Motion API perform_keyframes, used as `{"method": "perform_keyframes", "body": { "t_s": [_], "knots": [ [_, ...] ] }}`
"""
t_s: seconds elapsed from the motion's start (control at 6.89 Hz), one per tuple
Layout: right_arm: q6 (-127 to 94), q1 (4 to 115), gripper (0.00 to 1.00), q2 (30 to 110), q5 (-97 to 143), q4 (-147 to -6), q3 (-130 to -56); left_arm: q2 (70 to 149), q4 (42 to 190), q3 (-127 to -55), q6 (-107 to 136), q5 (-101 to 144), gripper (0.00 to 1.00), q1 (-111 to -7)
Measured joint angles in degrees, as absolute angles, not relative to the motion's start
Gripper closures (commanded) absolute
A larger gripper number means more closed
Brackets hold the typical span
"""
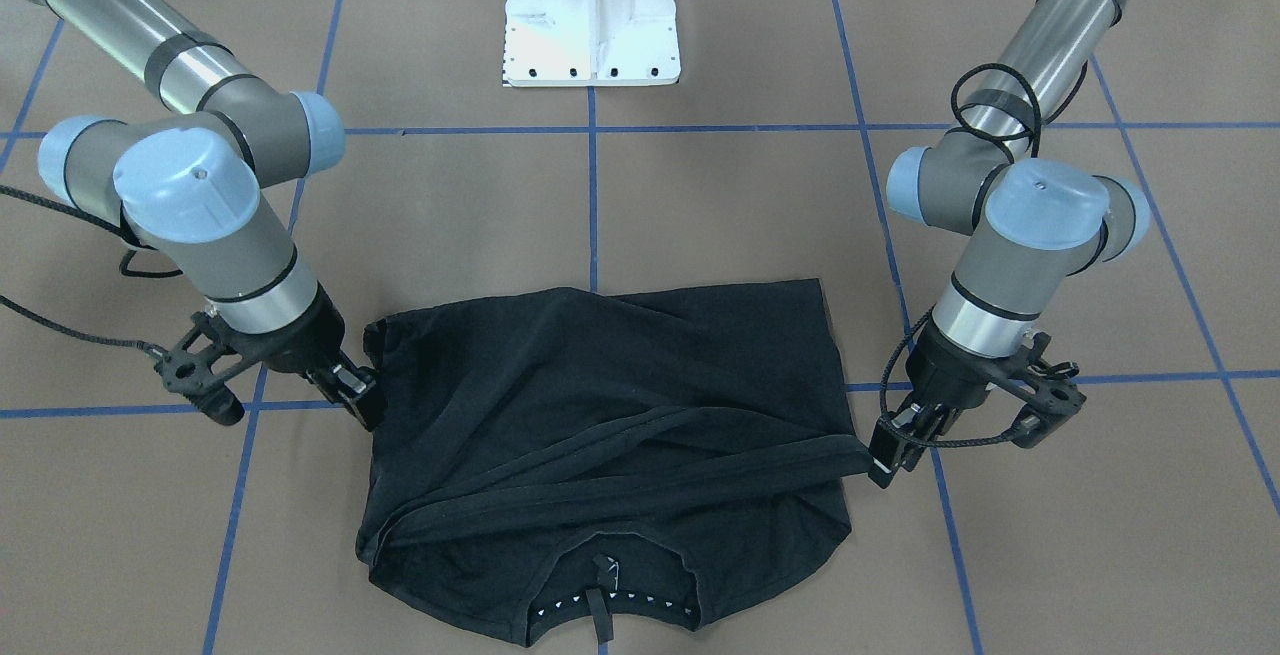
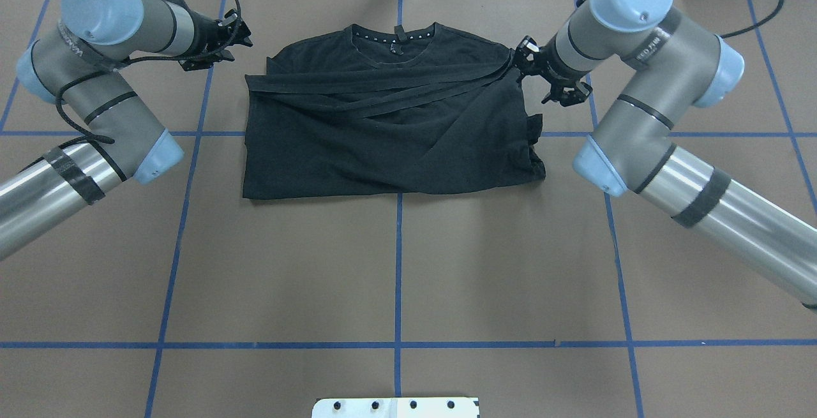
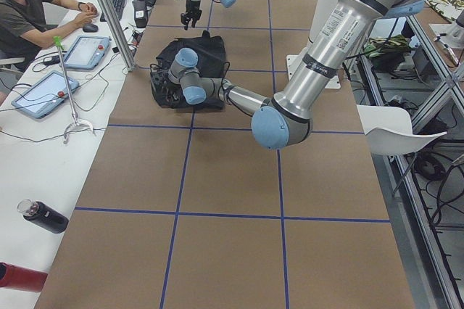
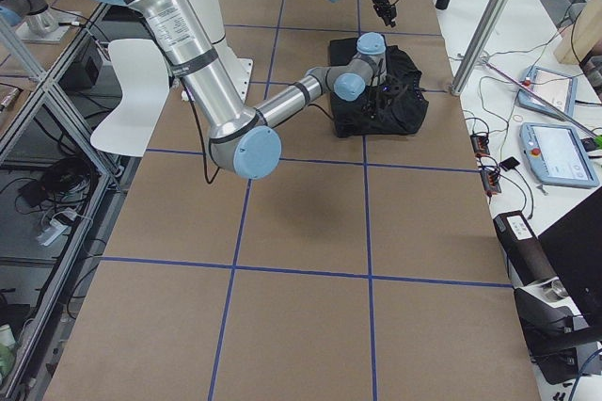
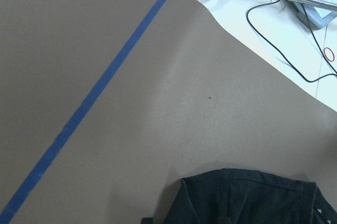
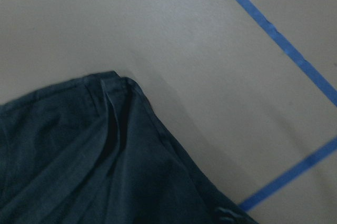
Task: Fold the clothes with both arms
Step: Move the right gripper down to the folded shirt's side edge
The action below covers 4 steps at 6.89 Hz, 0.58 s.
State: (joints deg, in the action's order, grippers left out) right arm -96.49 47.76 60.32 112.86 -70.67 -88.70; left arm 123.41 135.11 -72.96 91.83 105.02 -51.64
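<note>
The black T-shirt lies flat on the brown table, its lower part folded up so the hem bands run across just under the collar. No print shows. My left gripper hovers beside the shirt's pointed side corner; in the overhead view this left gripper stands apart from the cloth. My right gripper hangs at the opposite side edge. Both look open and hold nothing. The wrist views show only the shirt's edges, no fingers.
The white base plate stands behind the shirt on the robot's side. Blue tape lines grid the table. A person sits at a side bench with tablets and bottles.
</note>
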Motion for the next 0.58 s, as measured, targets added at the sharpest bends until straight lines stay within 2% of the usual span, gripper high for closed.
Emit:
{"method": "perform_keyframes", "body": {
  "t_s": [0.29,0.58],
  "knots": [
    [-99.2,44.0,0.29,67.2,111.1,-70.3,-96.0,123.2,135.0,-73.1,91.7,105.0,0.49,-51.7],
    [-100.8,40.0,0.29,67.9,106.9,-70.3,-96.1,123.2,134.9,-73.1,91.5,104.9,0.49,-51.7]
  ]
}}
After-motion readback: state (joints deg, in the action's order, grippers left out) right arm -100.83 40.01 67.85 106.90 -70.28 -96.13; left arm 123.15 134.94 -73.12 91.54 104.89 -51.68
